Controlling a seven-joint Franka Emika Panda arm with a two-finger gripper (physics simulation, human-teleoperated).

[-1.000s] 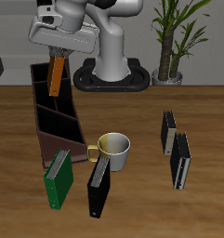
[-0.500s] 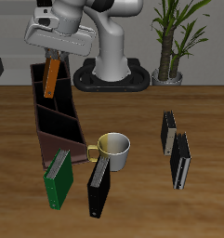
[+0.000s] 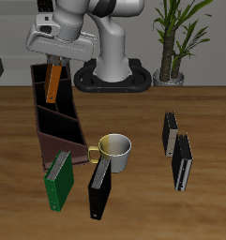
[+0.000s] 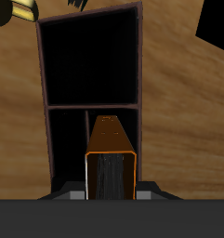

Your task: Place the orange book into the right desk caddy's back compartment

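Note:
My gripper (image 3: 55, 62) is shut on the orange book (image 3: 53, 82), which hangs upright and a little tilted above the far end of the right desk caddy (image 3: 60, 127), a long maroon-brown box. In the wrist view the orange book (image 4: 111, 158) points down from between my fingers toward the caddy's dark cells (image 4: 91, 60), its lower end over the right-hand small one. The book's lower end sits over the back compartment (image 3: 43, 86) in the exterior view; whether it touches the caddy I cannot tell.
A green book (image 3: 57, 180) leans at the caddy's near end. A white mug (image 3: 114, 150) and a black book (image 3: 100, 185) lie beside it. Two more dark books (image 3: 177, 148) stand across the table. A potted plant (image 3: 173, 42) is behind the robot's base.
My gripper has moved mainly down with the orange book; the book hangs a bit lower over the caddy.

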